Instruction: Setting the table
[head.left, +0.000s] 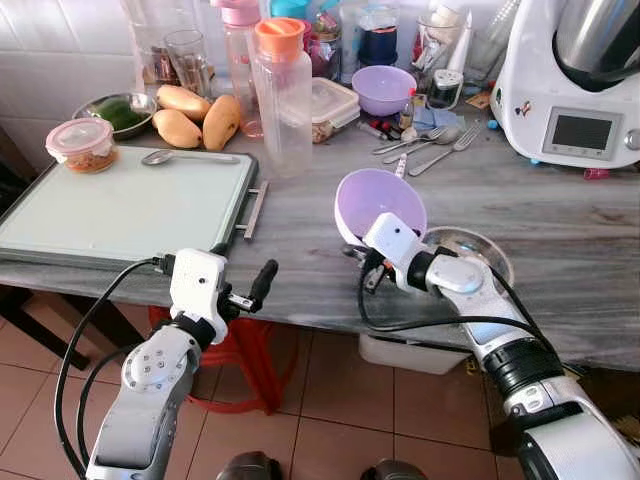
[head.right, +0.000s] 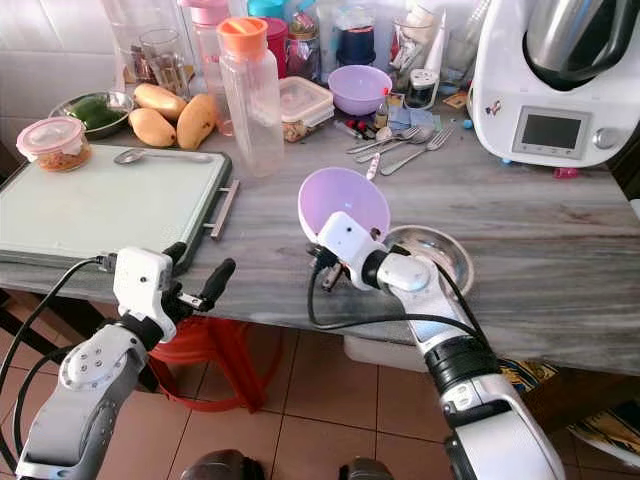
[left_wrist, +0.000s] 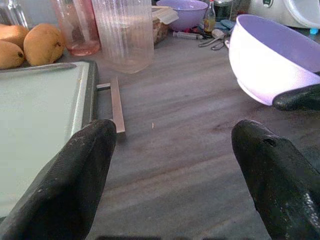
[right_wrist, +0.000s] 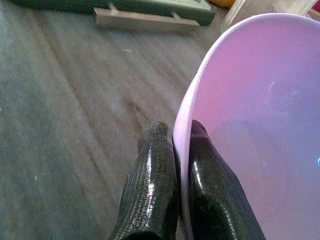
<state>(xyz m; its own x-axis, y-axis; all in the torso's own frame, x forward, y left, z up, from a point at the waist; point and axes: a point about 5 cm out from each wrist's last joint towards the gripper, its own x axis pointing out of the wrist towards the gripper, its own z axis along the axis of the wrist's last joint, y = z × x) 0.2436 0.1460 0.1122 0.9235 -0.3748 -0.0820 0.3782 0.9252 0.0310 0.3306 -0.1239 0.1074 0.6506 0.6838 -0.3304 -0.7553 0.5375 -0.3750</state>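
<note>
The right hand (right_wrist: 175, 175) pinches the rim of a lilac bowl (head.left: 378, 200), one finger inside and one outside, holding it tilted above the desk (head.left: 560, 215) near its front edge, beside a metal bowl (head.left: 480, 248). The left hand (left_wrist: 175, 165) hovers spread wide by the tray (head.left: 120, 210) at the front edge.
</note>
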